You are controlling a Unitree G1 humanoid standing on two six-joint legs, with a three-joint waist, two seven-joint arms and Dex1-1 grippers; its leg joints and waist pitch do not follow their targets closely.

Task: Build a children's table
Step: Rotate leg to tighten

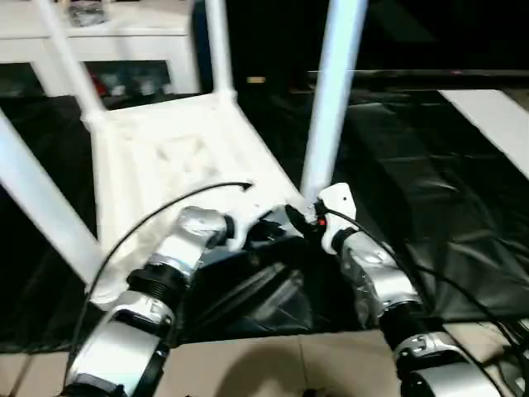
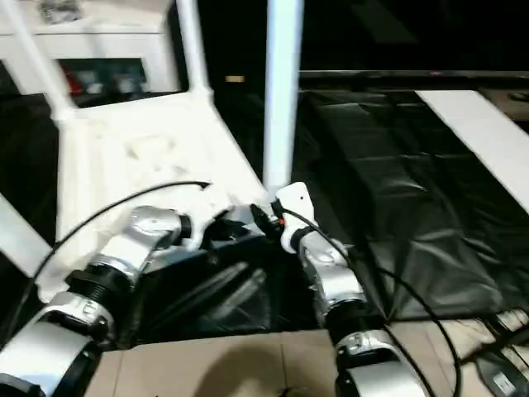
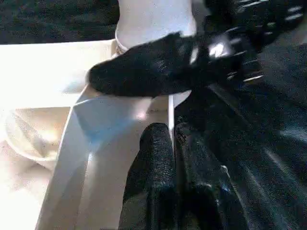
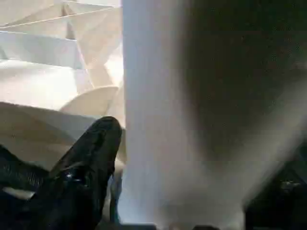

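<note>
- Left gripper (image 3: 175, 139): two black fingers (image 3: 153, 167) pressed together, closed on the thin near rim of the white plastic rectangular tabletop (image 1: 165, 157), right next to the corner socket.
- Right gripper (image 1: 299, 219): at the base of the near-right white tubular leg (image 1: 331, 99); one black finger (image 4: 91, 158) lies against the leg's side just above the socket. Other finger hidden; the gripper is partly open, but can't tell if it's clamped or exactly how wide it is.
- Left wrist view shows the right gripper's finger crossing in front of the leg base; head views blur this joint.
- Right wrist view shows the ribbed underside (image 4: 48, 48) facing up beside the leg.
- Tabletop lies upside down on black sheeting (image 1: 430, 182); four legs stand up from the corners.
- Open sheeting to the right of the table; tan floor (image 1: 273, 364) at the near edge.
- Far: white cabinet (image 1: 124, 41) just behind the table.
</note>
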